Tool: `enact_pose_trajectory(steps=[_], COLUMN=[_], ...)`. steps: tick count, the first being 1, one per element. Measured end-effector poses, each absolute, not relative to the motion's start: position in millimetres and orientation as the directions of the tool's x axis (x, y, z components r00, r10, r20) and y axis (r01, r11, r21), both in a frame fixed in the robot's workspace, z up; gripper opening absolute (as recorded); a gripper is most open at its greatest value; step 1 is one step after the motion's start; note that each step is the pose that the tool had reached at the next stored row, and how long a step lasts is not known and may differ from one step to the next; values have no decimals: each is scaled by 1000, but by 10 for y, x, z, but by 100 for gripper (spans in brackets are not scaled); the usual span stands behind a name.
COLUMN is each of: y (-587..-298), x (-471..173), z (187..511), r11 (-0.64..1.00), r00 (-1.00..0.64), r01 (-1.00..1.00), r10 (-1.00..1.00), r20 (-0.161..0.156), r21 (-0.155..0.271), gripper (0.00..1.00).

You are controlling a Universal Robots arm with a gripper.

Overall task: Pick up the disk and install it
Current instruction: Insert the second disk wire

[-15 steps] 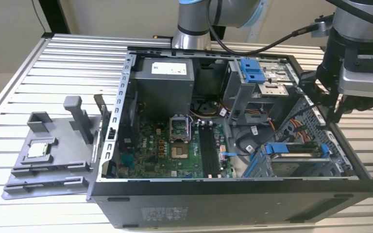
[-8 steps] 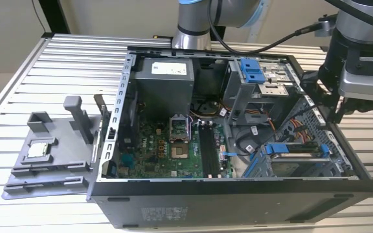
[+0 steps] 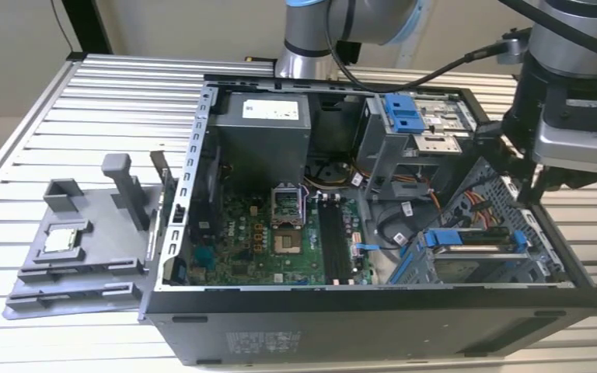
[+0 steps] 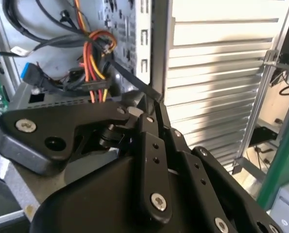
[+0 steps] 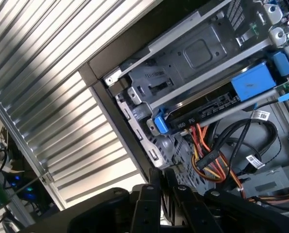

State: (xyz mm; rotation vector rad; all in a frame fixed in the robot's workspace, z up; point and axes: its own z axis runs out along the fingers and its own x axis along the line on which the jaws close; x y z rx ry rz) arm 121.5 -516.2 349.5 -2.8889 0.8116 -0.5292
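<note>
The disk (image 3: 473, 239) is seen lodged in the drive cage at the corner of the computer case (image 3: 382, 326), toward the exterior view's right, with its long axis laid along the case wall. The pincer (image 5: 162, 177) is clenched on a black cable and is poised just above the disk, near the rim.

Disk (image 5: 207, 104) inside computer case (image 3: 382, 326), tray (image 3: 122, 268) beside

A silver ribbed metal table (image 3: 81, 109) carries two things. An open black computer tower case (image 3: 382, 318) lies on its side across the middle. Touching it on the exterior view's left sits a grey moulded plastic holder (image 3: 81, 272).
</note>
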Motion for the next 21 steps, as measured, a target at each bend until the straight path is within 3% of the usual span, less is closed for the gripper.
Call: enact_pose_trajectory(steps=[21], y=[-5167], x=[985], z=[3453], r11=[-780], r00=[719], r01=[-600], r10=[-624], r20=[306], r21=[-180], gripper=[0])
